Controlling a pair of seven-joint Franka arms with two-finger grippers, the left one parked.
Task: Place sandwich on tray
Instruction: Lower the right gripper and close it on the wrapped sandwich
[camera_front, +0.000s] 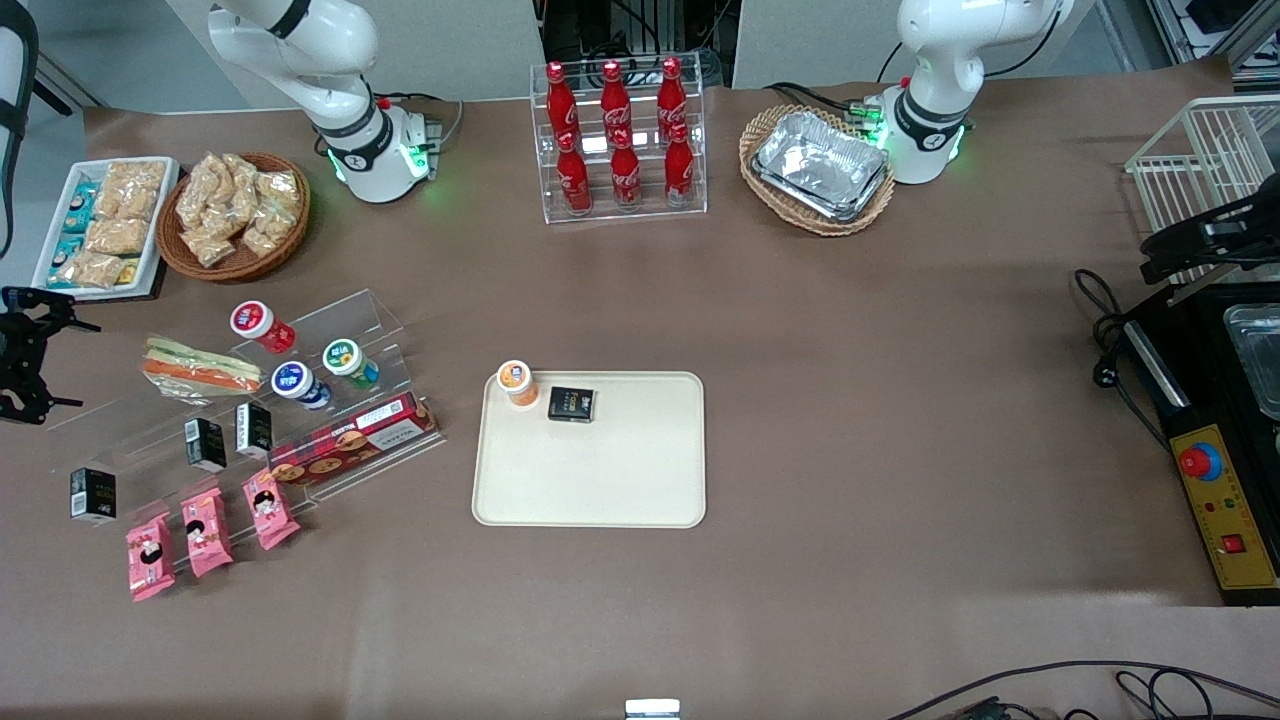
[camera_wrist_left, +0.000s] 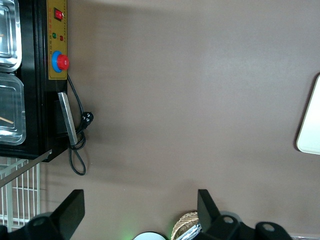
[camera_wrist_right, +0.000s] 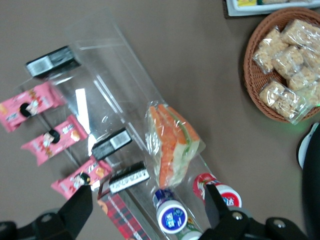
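Note:
The sandwich (camera_front: 200, 368) is a clear-wrapped wedge with orange and green filling. It lies on the top step of a clear acrylic stand (camera_front: 330, 330), beside the lidded cups. It also shows in the right wrist view (camera_wrist_right: 172, 142). The cream-beige tray (camera_front: 600, 480) lies flat at the table's middle; an orange-lidded cup (camera_front: 517, 381) and a small black box (camera_front: 572, 403) stand on it. An edge of the tray shows in the left wrist view (camera_wrist_left: 311, 125). My right gripper (camera_front: 22, 362) hangs open and empty at the working arm's end of the table, apart from the sandwich. Its fingers (camera_wrist_right: 76, 210) stand wide apart.
The stand also carries a red-lidded cup (camera_front: 262, 325), a blue-lidded cup (camera_front: 297, 384), a green-lidded cup (camera_front: 350, 362), black boxes (camera_front: 205, 444), a red cookie box (camera_front: 355, 438) and pink snack packets (camera_front: 208, 532). A cracker basket (camera_front: 235, 215) and a cola rack (camera_front: 618, 140) stand farther from the camera.

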